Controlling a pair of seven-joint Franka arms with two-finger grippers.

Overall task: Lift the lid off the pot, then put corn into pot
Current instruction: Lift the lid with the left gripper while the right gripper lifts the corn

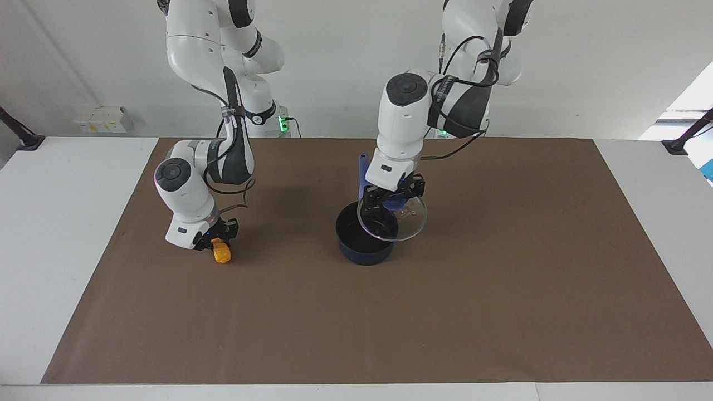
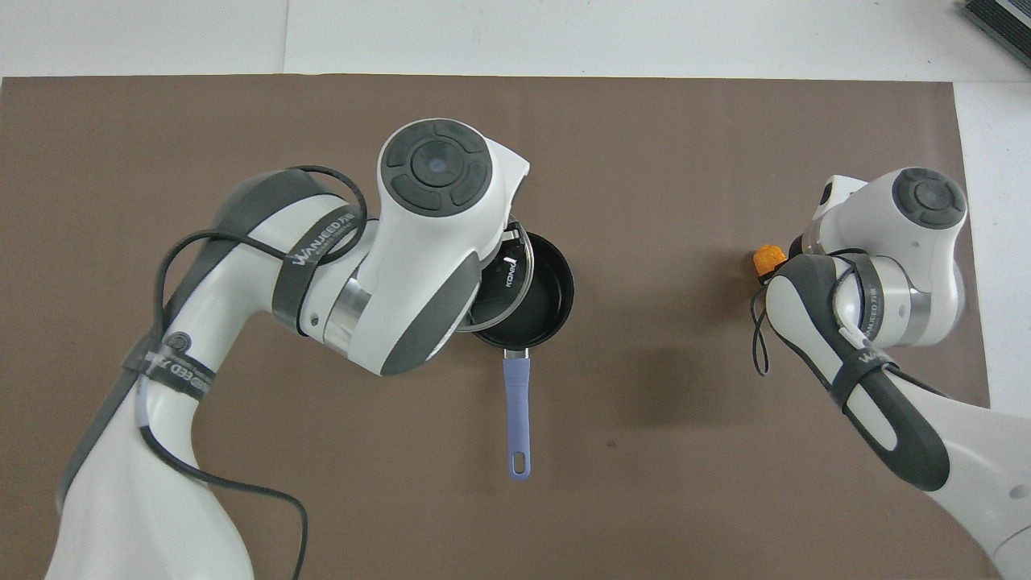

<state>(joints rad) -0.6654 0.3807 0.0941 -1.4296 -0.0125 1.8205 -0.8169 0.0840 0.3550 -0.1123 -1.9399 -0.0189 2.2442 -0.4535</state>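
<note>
**Q:** Where did the lid [image 1: 396,218] stand?

**A:** The left gripper [image 1: 391,199] was clamped on its blue knob and held it clear of the pot [image 1: 365,240], tilted, over the pot's rim toward the left arm's end of the table. Much of the black inside lay uncovered.

**Q:** And the corn [image 1: 222,253]?

**A:** It lay on the brown mat [image 1: 501,312] toward the right arm's end, well apart from the pot. The right gripper [image 1: 216,238] was down on it, closing on the end nearer the robots, and the cob seemed to be on the mat and not yet lifted. The right arm was plainly the nearer one; the left was busy with the lid.

**Q:** Which relation mattered for the coming move?

**A:** The pot lay from the corn toward the left arm's end, at about the same depth on the table. Likely the cob would be carried sideways that way. The cob's long axis ran away from the robots; the pot's handle [image 2: 517,415] pointed toward them, off the corn's likely path.

**Q:** How did the cob look?

**A:** Small, yellow-orange, stubby, shorter than the pot was wide, so it should drop in easily.
</note>
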